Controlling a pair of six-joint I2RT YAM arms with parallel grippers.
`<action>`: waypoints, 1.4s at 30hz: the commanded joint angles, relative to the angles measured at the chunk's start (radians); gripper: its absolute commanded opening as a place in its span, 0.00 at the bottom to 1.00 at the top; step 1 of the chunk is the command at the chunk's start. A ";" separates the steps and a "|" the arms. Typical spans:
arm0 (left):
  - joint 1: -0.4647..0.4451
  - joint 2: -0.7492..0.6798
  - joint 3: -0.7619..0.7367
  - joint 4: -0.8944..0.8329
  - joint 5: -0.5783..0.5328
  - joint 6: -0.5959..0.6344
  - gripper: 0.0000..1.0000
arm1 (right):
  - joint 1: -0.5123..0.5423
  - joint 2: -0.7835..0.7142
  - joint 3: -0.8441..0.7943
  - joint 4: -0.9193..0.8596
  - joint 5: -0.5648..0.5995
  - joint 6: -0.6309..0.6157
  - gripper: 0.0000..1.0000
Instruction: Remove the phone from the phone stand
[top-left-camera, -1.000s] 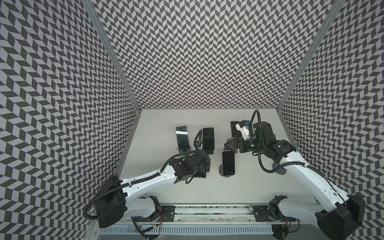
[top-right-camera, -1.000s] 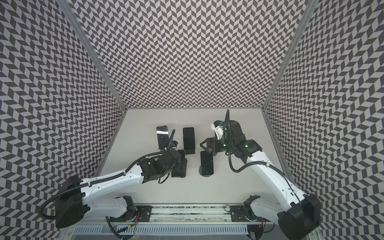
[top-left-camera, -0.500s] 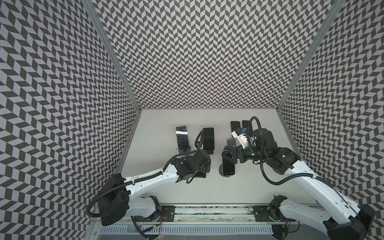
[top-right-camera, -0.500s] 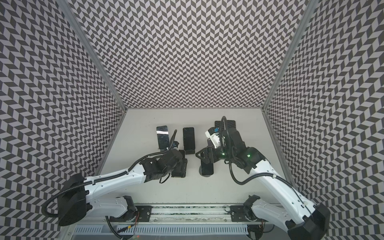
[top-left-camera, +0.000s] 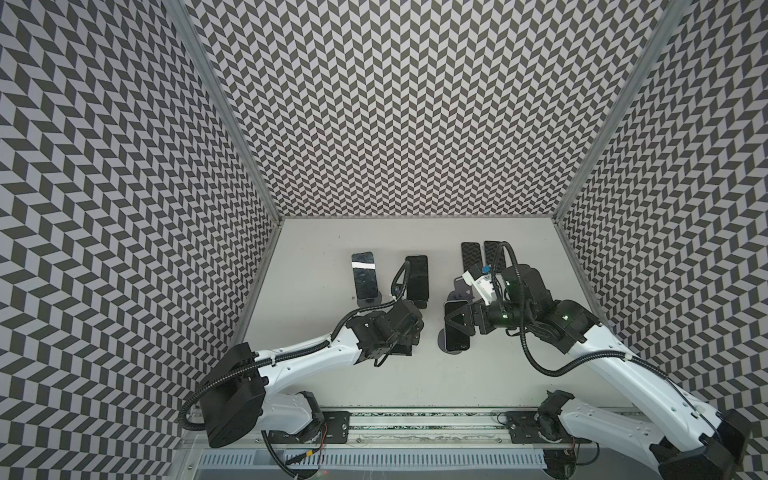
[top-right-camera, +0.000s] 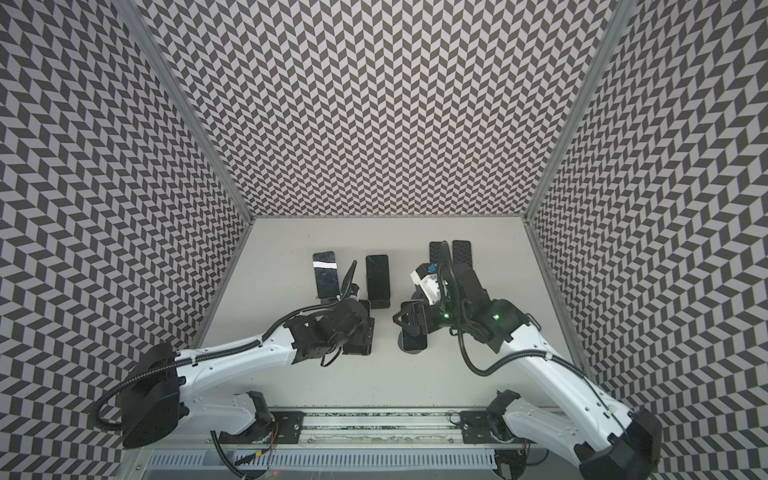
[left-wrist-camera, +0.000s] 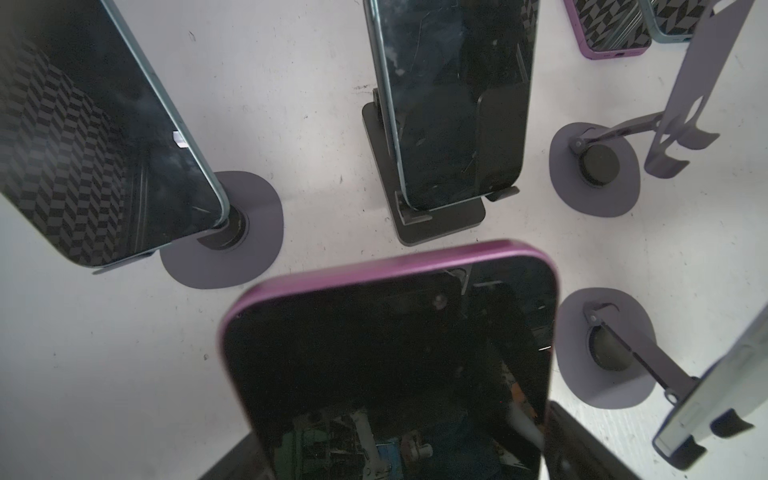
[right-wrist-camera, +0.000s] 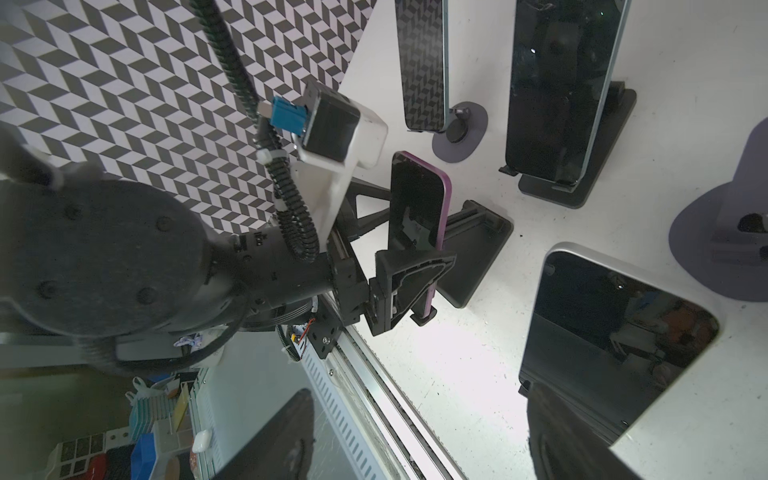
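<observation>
**Top views, 12 o'clock at the back wall.** The left gripper (right-wrist-camera: 417, 235) sits just toward 7 o'clock of the middle of the table (top-left-camera: 332, 374). Its fingers (right-wrist-camera: 409, 270) are set one at each long edge of the purple phone (left-wrist-camera: 390, 353). Whether they press on it cannot be told. The purple phone stands tilted on the black stand (right-wrist-camera: 473, 257), with its lower end caught in the stand's lip.

At 3 o'clock of it, the right gripper (top-left-camera: 455, 322) is over the upper end of the silver phone (top-left-camera: 457, 343), which leans on a round-footed stand (left-wrist-camera: 582, 390). In the right wrist view this gripper's fingers (right-wrist-camera: 274, 440) stand apart, one beside the silver phone and the other well clear of it.

At 11 and 12 o'clock of the purple phone, a banded phone (top-left-camera: 365, 276) and a dark phone (top-left-camera: 417, 276) lean on their own stands. At 1 o'clock, two flat phones (top-left-camera: 469, 257) lie side by side near the back. An empty stand (left-wrist-camera: 598, 199) is between them and the silver phone.
</observation>
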 joint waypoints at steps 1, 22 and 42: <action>-0.003 0.019 0.042 0.013 -0.038 -0.002 0.91 | 0.006 0.021 0.013 0.021 0.039 0.006 0.78; -0.003 0.052 0.053 -0.003 -0.039 -0.005 0.85 | 0.007 0.021 -0.040 0.041 0.036 0.027 0.80; -0.003 0.046 0.041 -0.006 -0.024 -0.014 0.74 | 0.007 0.026 -0.050 0.090 0.032 0.051 0.80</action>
